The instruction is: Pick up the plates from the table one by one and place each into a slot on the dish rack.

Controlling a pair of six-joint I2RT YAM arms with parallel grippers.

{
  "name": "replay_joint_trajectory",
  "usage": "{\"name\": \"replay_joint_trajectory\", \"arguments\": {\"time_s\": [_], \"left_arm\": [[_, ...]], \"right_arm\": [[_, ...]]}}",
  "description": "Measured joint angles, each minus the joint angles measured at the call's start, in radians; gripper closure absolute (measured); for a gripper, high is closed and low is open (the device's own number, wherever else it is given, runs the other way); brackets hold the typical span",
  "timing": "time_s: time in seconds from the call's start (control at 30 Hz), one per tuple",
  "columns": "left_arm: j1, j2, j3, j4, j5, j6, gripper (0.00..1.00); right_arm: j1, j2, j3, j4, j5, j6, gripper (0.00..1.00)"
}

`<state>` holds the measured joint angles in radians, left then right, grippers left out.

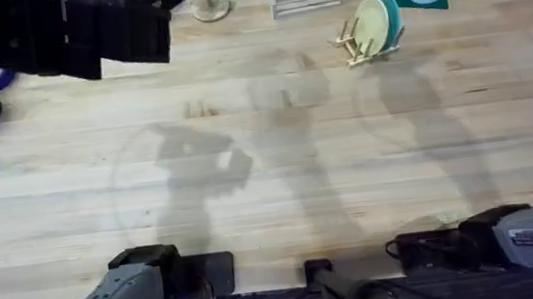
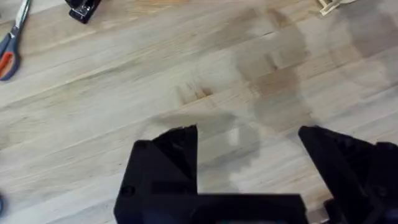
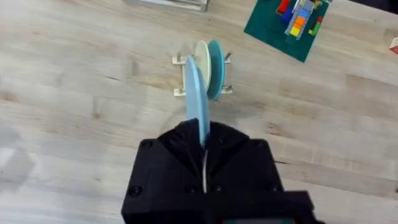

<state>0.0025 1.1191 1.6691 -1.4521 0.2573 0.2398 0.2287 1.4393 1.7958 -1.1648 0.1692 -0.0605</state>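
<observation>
A: Left tool [image 2: 249, 134] hangs over bare surface [image 2: 93, 124], fingers spread wide, holding nothing.

B: Right tool [image 3: 204, 146]?

A: Closed on the edge of a light blue plate [image 3: 194, 93], held upright, short of the rack [image 3: 202, 92]. Rack already carries a cream plate [image 1: 371, 25] and a teal one behind it.

B: Handling?

A: Likely light, stiff, slick plastic; the rim pinch suits it.
</observation>
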Motion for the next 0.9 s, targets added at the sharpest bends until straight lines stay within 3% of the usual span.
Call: {"name": "replay_joint_trajectory", "arguments": {"time_s": [0.9], "left_arm": [[0.0, 0.0, 0.0, 0.0, 0.0, 0.0, 0.008]], "right_arm": [[0.0, 0.124, -0.001, 0.066, 0.0, -0.068, 0.972]]}}
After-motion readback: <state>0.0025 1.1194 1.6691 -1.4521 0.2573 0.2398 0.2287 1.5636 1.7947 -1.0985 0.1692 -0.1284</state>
